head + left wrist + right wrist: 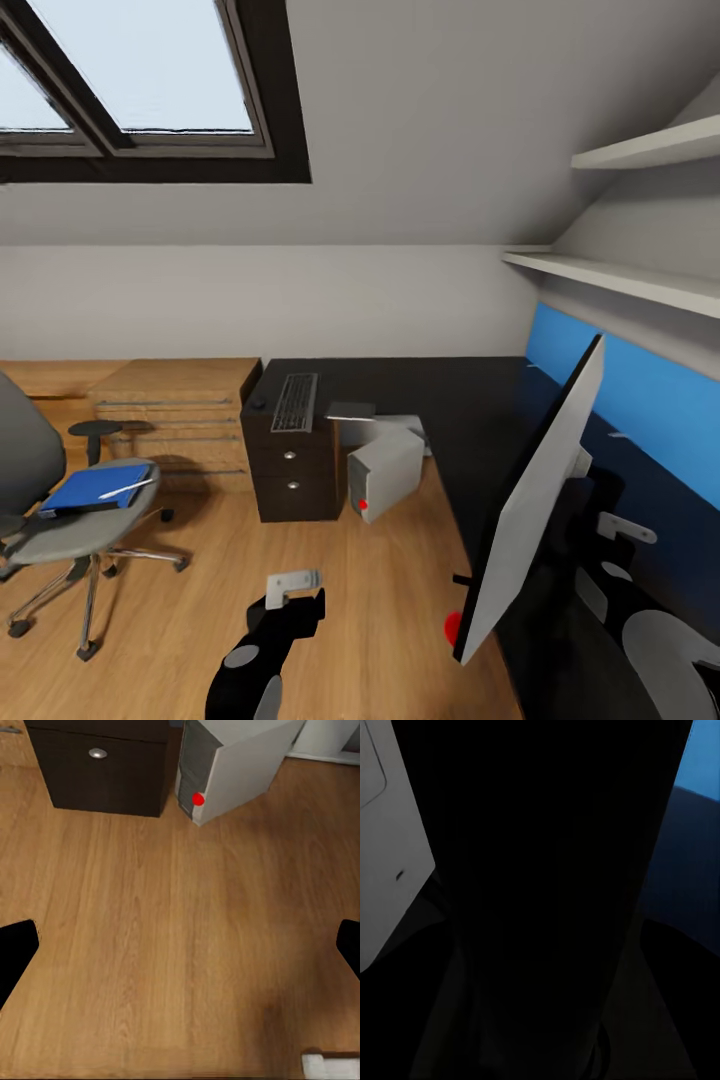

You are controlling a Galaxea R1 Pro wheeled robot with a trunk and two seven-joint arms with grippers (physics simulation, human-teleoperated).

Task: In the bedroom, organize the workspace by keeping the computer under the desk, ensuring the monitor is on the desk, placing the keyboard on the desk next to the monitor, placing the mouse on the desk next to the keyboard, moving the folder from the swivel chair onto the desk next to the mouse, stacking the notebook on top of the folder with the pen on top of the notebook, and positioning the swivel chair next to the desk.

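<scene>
The right gripper holds the monitor (540,500) by its stand, over the desk (450,420); the keyboard (294,401) lies at the desk's far left corner; the computer (385,473) sits on the floor under the desk; the folder (92,487) and pen (127,488) rest on the swivel chair (70,525); the left gripper (180,952) hangs spread, empty; most work remains.

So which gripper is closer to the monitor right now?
Right. The right gripper sits just behind the monitor, over the desk. The left gripper hangs over the wooden floor, off to the monitor's left.
</scene>
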